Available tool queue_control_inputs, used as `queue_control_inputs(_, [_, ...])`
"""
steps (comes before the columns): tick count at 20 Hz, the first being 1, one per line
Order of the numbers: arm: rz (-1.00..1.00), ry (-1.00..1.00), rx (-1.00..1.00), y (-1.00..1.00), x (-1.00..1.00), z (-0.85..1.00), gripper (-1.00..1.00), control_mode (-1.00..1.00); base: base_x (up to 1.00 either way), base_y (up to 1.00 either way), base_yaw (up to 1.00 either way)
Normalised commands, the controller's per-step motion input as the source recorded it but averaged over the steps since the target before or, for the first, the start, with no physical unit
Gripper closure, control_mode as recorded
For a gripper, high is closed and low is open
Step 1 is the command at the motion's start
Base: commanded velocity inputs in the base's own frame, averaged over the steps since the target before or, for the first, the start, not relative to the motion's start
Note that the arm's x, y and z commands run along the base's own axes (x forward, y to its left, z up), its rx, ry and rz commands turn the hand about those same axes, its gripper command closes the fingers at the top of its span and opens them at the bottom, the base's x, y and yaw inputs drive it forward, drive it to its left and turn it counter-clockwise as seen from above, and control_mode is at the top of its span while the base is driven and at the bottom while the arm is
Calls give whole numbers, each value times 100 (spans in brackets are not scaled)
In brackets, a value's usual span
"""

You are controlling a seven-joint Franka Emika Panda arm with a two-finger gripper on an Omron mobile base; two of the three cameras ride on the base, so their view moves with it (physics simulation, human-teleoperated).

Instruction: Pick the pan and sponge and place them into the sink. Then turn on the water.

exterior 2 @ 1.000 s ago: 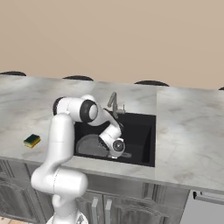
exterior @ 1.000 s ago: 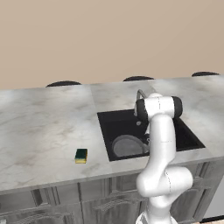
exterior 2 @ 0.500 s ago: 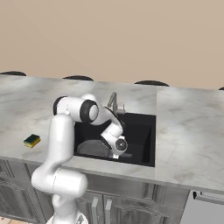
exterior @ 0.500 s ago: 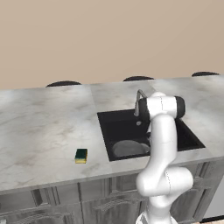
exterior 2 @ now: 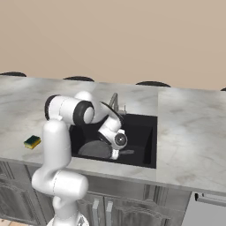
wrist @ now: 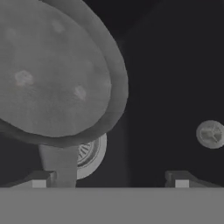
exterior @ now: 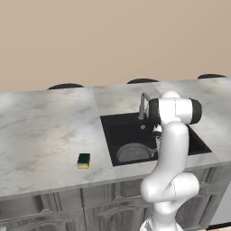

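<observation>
kitchen, marble counter (exterior: 45,131), sink (exterior: 113,131), faucet (exterior: 143,104)

Glossy white arm (exterior: 169,153) here, fat rounded links stacked like smooth tubes, bulging where they meet. Each upper joint wears a dark, near-black band, the broadest capping the elbow (exterior: 195,111). From the other side, a round dark disc with a pale centre sits on the wrist (exterior 2: 120,140). Down at the gripper (wrist: 109,177), 2 small dark grey finger tips, each with a lighter square patch.
</observation>
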Motion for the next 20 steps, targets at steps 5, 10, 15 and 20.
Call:
queue_control_inputs(5, [0,0,0,9,2,31,-100,-100,0,0,0])
queue_control_inputs(10, [0,0,0,9,2,33,-100,-100,0,0,0])
queue_control_inputs(15, [0,0,0,11,0,42,-100,-100,0,0,0])
queue_control_inputs(20, [11,0,-2,10,-1,33,-100,-100,0,0,0])
